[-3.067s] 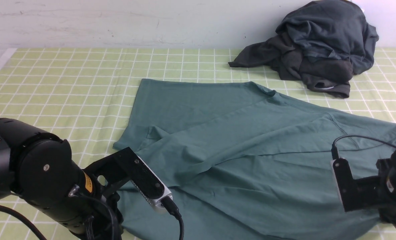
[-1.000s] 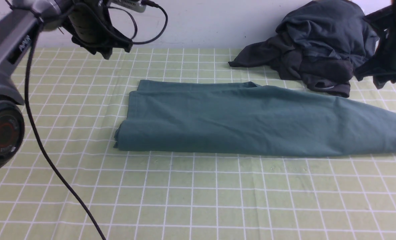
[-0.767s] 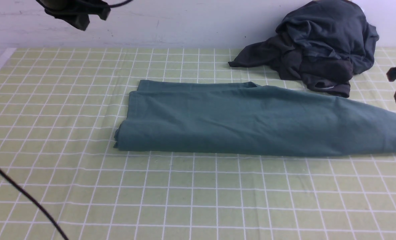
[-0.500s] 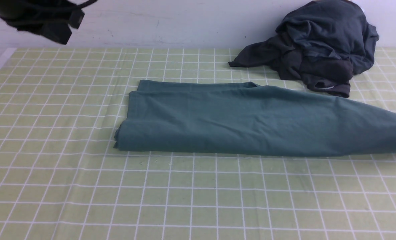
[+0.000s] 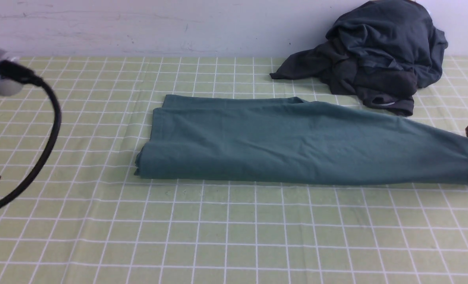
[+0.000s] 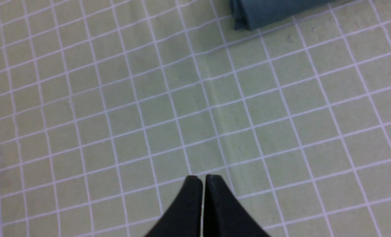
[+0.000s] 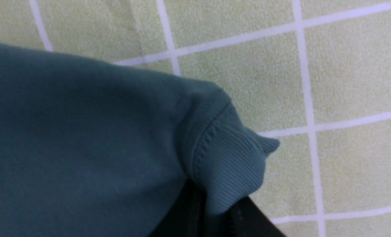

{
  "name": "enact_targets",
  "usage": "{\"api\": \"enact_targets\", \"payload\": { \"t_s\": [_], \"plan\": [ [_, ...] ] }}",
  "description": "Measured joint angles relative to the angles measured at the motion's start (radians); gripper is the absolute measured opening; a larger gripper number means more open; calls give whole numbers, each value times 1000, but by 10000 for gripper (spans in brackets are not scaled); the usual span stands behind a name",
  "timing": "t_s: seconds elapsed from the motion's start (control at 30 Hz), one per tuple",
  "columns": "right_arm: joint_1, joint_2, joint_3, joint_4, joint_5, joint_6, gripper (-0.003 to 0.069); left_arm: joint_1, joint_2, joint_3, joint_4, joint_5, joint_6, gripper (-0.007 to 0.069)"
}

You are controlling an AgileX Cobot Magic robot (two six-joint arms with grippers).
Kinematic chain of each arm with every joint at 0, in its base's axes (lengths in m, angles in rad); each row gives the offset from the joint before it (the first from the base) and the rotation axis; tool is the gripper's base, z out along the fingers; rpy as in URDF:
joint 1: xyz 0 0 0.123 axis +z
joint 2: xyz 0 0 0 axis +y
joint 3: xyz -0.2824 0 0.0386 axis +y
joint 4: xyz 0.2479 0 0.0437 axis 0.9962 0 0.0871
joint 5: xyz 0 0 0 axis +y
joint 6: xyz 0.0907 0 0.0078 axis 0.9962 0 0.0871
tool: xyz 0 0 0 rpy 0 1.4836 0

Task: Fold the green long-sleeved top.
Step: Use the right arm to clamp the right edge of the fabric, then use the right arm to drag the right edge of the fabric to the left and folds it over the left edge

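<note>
Across the middle of the checked tablecloth [image 5: 234, 228], the green long-sleeved top [image 5: 297, 146] lies flat, folded lengthwise into one long band. Its squared end sits left of centre and the rest tapers off to the right edge of the front view. The near edge is a rounded fold, and a second layer edge shows along the far side.

Right gripper [image 7: 215, 210]: at the top's far-right end and low on the cloth. The wrist view shows its two black fingers [image 7: 182, 220] clamped on the top's ribbed band [image 7: 228, 164], with the ribbing bunched between them. Only a small black part of this arm shows at the right edge of the front view, touching the tapered end.

Left gripper [image 6: 203, 179]: fingers pressed together with nothing between them, over bare tablecloth and well apart from the top. Only the top's folded corner [image 6: 258, 13] shows in that wrist view. In the front view the left arm is mostly out of frame; a silver connector and a looping black cable [image 5: 48, 130] show at the left edge.

Dark grey heap of garments [image 5: 375, 51]: far right, against the pale wall [image 5: 139, 23]. It sits near the top's far edge, and I cannot tell if they touch.
</note>
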Motion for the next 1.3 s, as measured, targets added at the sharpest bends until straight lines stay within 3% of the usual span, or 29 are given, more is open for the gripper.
{"api": "enact_targets", "payload": {
  "t_s": [0.17,0.3,0.5,0.53,0.67,0.7,0.8,0.9,1.07,1.13,1.3],
  "plan": [
    [-8,-83,-3,-83,27,-9,13,0,-130,190,46,-126,-149,-3],
    [-16,-184,-41,-103,61,5,13,0,-175,327,51,-189,-204,-3],
    [20,-354,-203,80,89,84,13,0,-186,506,38,-362,-273,-3],
    [72,-373,-250,154,88,76,13,0,-186,517,30,-400,-283,-3],
    [208,-381,-286,244,71,58,13,0,-186,515,27,-437,-288,-3],
    [304,-370,-289,264,64,49,13,0,-186,515,20,-440,-290,-3],
    [410,-338,-289,276,51,45,13,0,-186,515,11,-440,-289,-3],
    [581,-254,-289,283,-14,45,13,0,-186,515,6,-440,-289,-3],
    [715,-128,-289,284,-116,45,30,0,-186,515,6,-440,-289,-3],
    [762,-77,-288,284,-172,40,71,0,-186,515,6,-440,-289,-3],
    [795,-23,-288,280,-291,18,259,0,-186,515,6,-440,-286,-3]
  ]
}}
